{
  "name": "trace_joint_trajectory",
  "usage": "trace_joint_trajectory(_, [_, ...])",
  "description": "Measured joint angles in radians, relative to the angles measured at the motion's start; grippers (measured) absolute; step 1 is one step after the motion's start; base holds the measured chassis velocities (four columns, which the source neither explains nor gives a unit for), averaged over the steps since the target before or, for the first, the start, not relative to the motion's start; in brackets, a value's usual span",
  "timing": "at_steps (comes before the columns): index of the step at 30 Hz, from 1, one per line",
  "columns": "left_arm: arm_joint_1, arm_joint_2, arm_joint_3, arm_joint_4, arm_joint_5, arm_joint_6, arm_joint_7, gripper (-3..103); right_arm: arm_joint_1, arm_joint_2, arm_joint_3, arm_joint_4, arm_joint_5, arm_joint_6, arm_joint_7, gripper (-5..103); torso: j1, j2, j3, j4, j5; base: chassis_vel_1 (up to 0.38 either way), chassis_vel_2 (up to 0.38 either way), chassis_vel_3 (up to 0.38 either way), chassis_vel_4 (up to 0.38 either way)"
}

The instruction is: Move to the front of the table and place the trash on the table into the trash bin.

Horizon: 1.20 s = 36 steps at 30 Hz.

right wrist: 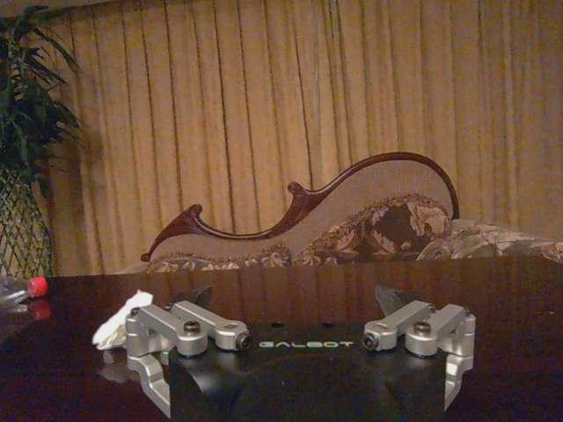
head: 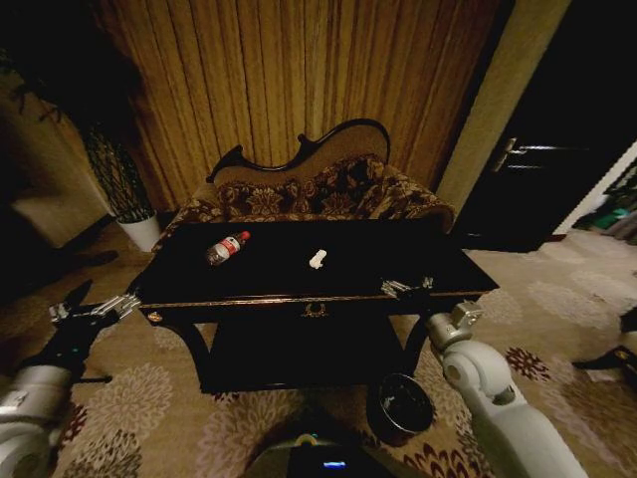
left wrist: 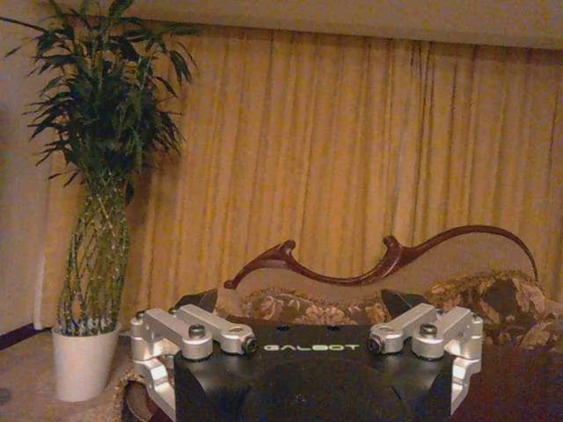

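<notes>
Setting: curtained room, floral sofa [head: 328, 189] behind the table [head: 398, 261].
Trash: bottle [head: 227, 247] and white scrap [head: 318, 259] lie apart on the tabletop.
Trash bin [head: 400, 406]: on the floor below the front edge.
Right gripper [head: 407, 289]: over the front edge, jaws spread, empty.
Left gripper [head: 92, 310]: beside the left end, jaws spread.
Risk: the lying bottle may roll if nudged.

The head view was dim and underexposed, corners sinking to black from ten to two o'clock. The table [head: 299, 261] top showed a faint glossy sheen. Both wrist views were warmer and brighter, the curtain [left wrist: 352, 158] evenly lit, perhaps from above, with slightly soft detail.
</notes>
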Motion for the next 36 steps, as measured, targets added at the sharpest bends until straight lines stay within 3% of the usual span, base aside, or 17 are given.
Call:
trace_joint_trajectory(9, [0.002,-0.004,-0.006,0.0,0.004,0.0,-0.014,100,0.006,-0.018,-0.028,0.012,0.015,-0.002,0.018,100,0.0,0.0,0.0,-0.0001,0.0,0.0,0.0,0.0,0.0])
trace_joint_trajectory(17, [0.012,-0.017,-0.009,0.0,0.034,0.007,-0.019,100,0.061,-0.09,-0.088,0.017,0.09,-0.053,0.018,100,0.0,0.0,0.0,0.0,0.0002,0.0,0.0,0.0,0.0])
trace_joint_trajectory(20, [0.028,-0.02,-0.026,0.0,0.039,0.007,-0.014,100,0.088,-0.164,-0.118,0.029,0.183,-0.078,0.022,100,0.0,0.0,0.0,-0.0001,0.0004,0.0,0.0,0.0,0.0])
trace_joint_trajectory(21, [0.038,-0.023,-0.036,0.0,0.037,0.007,-0.014,100,0.105,-0.221,-0.135,0.032,0.233,-0.087,0.027,100,0.0,0.0,0.0,-0.0001,0.0,0.0,0.0,0.0,0.0])
trace_joint_trajectory(22, [0.038,-0.023,-0.036,0.0,0.037,0.007,-0.014,100,0.105,-0.221,-0.135,0.032,0.233,-0.087,0.027,100,0.0,0.0,0.0,-0.0001,0.0,0.0,0.0,0.0,0.0])
trace_joint_trajectory(25, [0.054,-0.028,-0.049,0.0,0.028,0.011,-0.015,100,0.178,-0.349,-0.188,0.022,0.336,-0.102,0.051,100,0.0,0.0,0.0,0.0,0.0002,0.0,0.0,0.0,0.0])
trace_joint_trajectory(26, [0.054,-0.028,-0.049,0.0,0.028,0.011,-0.015,100,0.178,-0.349,-0.188,0.022,0.336,-0.102,0.051,100,0.0,0.0,0.0,0.0,0.0002,0.0,0.0,0.0,0.0])
trace_joint_trajectory(28, [0.064,-0.029,-0.05,0.0,0.024,0.012,-0.016,100,0.248,-0.418,-0.233,0.005,0.392,-0.111,0.072,100,0.0,0.0,0.0,0.0001,0.0,0.0,0.0,0.0,0.0])
trace_joint_trajectory(34, [0.079,-0.028,-0.048,0.0,0.026,0.002,-0.014,100,0.408,-0.494,-0.341,-0.031,0.45,-0.137,0.088,100,0.0,0.0,0.0,0.0001,-0.0002,0.0,0.0,0.0,0.0])
trace_joint_trajectory(36, [0.076,-0.022,-0.048,0.0,0.029,-0.001,-0.013,100,0.514,-0.505,-0.428,-0.057,0.482,-0.15,0.102,100,0.0,0.0,0.0,0.0001,-0.0001,0.0,0.0,0.0,0.0])
